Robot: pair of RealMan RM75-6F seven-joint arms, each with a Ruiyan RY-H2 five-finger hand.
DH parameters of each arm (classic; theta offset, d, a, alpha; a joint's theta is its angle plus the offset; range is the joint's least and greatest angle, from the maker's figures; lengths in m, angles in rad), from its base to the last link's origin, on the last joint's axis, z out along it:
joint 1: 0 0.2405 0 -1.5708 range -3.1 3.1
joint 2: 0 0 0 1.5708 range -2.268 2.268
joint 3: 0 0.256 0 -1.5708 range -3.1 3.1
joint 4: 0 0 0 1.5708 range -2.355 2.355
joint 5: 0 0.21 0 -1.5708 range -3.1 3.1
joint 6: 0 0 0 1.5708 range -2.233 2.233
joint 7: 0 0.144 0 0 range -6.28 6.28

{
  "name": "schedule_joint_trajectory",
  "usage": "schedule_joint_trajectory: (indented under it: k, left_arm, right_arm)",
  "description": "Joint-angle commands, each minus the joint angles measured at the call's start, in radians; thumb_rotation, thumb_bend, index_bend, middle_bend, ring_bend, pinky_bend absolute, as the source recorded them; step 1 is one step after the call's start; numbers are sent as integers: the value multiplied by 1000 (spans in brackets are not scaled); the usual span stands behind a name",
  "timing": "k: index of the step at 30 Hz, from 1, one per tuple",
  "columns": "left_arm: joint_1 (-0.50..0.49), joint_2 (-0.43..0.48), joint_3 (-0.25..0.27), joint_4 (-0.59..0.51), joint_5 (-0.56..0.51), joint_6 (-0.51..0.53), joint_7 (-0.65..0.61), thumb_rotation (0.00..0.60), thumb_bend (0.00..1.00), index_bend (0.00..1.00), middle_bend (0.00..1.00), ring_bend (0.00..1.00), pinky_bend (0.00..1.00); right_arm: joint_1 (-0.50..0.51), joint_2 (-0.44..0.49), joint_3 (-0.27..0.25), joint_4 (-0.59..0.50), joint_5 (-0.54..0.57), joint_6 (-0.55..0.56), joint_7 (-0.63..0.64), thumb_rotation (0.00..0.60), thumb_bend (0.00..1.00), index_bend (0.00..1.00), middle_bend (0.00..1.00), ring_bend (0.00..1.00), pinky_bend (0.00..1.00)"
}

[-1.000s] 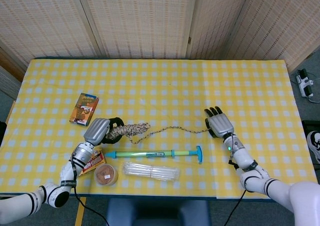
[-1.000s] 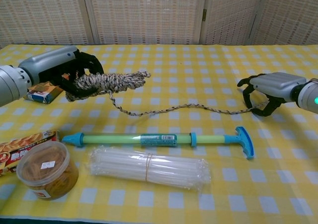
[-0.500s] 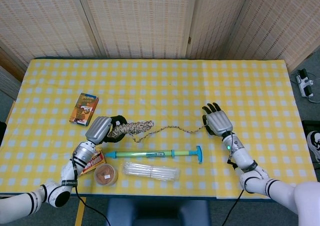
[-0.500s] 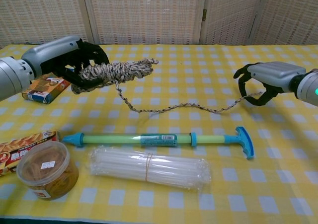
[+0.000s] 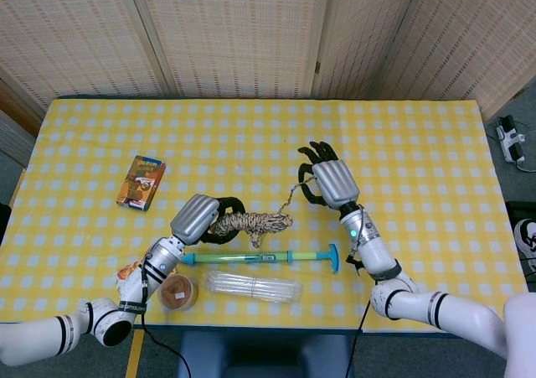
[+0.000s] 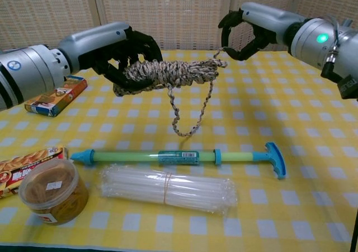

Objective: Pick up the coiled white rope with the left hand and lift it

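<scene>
The coiled white speckled rope (image 6: 168, 73) hangs in the air above the yellow checked table (image 6: 313, 134), lying roughly level. My left hand (image 6: 114, 48) grips its left end, with dark fingers wrapped around the coil. A loose tail (image 6: 187, 118) droops from the coil in a loop and rises to my right hand (image 6: 251, 25), which pinches the tail's end high at the upper right. In the head view the coil (image 5: 251, 224) sits between the left hand (image 5: 205, 219) and the right hand (image 5: 327, 181).
Under the rope lies a green tube with blue ends (image 6: 179, 156). A clear packet of white sticks (image 6: 168, 188) sits nearer the front edge. A round tub (image 6: 53, 190) and a snack packet (image 6: 22, 165) are front left, with a small box (image 6: 53, 95) behind them.
Both hands have risen and come closer together. The coil moved up and to the right, and the tail that trailed along the cloth now hangs in a loop.
</scene>
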Motion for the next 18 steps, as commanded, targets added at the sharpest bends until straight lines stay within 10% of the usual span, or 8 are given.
schedule_joint_trajectory:
  k: [1, 18]
  left_arm:
    - [-40, -23, -25, -25, -72, -43, 80, 600, 554, 692, 676, 646, 711]
    - [-157, -156, -139, -29, -575, -9, 410, 600, 554, 692, 676, 648, 712]
  right_arm:
    - [50, 3, 55, -71, 51, 22, -46, 600, 574, 617, 180, 24, 0]
    - [161, -17, 123, -286, 109, 158, -153, 600, 581, 617, 189, 56, 0]
